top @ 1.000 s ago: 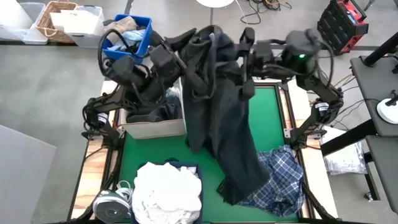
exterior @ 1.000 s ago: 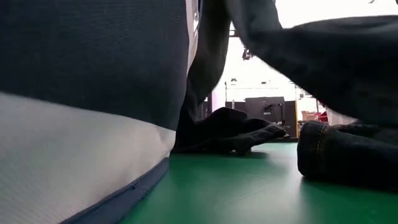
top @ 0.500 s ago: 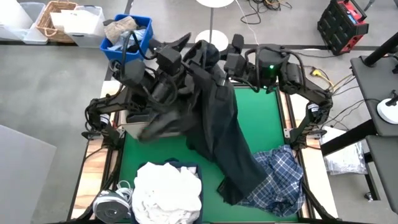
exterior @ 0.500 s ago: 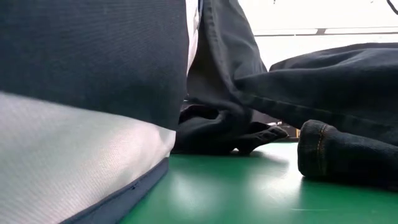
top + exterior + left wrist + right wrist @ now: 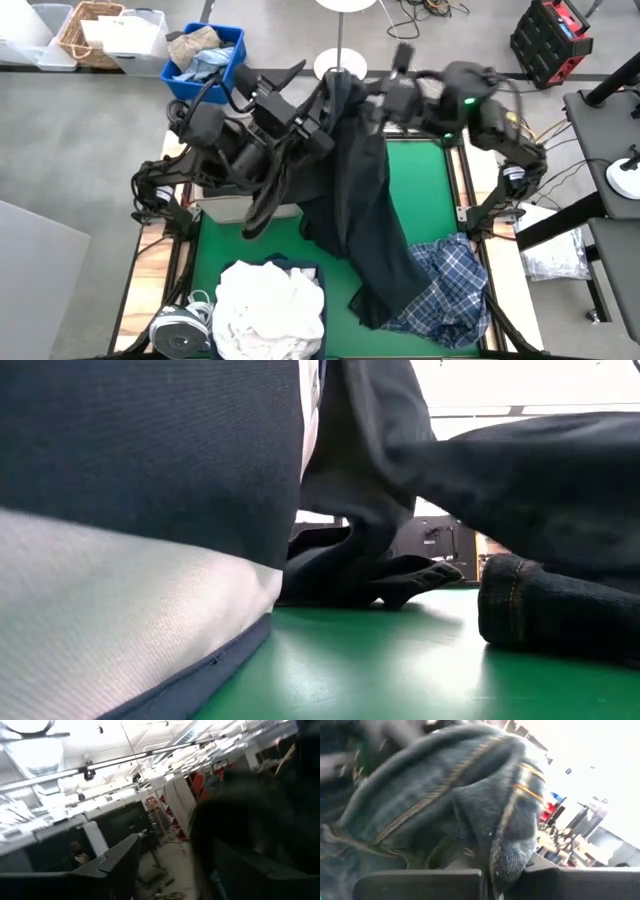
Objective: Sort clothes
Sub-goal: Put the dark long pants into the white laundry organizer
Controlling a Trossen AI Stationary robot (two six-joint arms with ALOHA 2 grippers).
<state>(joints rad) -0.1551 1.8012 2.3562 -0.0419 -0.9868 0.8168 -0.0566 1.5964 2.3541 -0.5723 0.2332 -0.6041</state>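
- The pile of white garments (image 5: pixel 270 308) is lying at the near edge of the green mat (image 5: pixel 425 205), on the left side in the high view, over a dark-rimmed tray.
- The blue-and-white plaid shirt (image 5: pixel 452 288) is lying crumpled at the near right of the mat, touching the lower end of the dark jeans (image 5: pixel 365 210).
- The dark jeans are hanging in a long drape from the far middle of the table down toward the near right, with the lower end resting on the mat and on the plaid shirt.
- In the low view, a cuffed jeans leg (image 5: pixel 555 615) is lying on the mat at right, and another dark garment (image 5: pixel 370 575) is lying farther back.
- The left gripper (image 5: pixel 305 135) is positioned at the upper left edge of the raised jeans; whether its fingers are spread or closed cannot be told.
- The right gripper (image 5: pixel 385 100) is positioned at the top of the jeans, above the far edge of the mat; the right wrist view is showing a stitched denim fold (image 5: pixel 490 795) pinched between its fingers.
- A pale box (image 5: pixel 240 205) is standing under the left arm, on the far left corner of the mat.
- The blue bin (image 5: pixel 228 62) holding a tan and pale-blue cloth bundle (image 5: pixel 195 45) is sitting beyond the table at far left.
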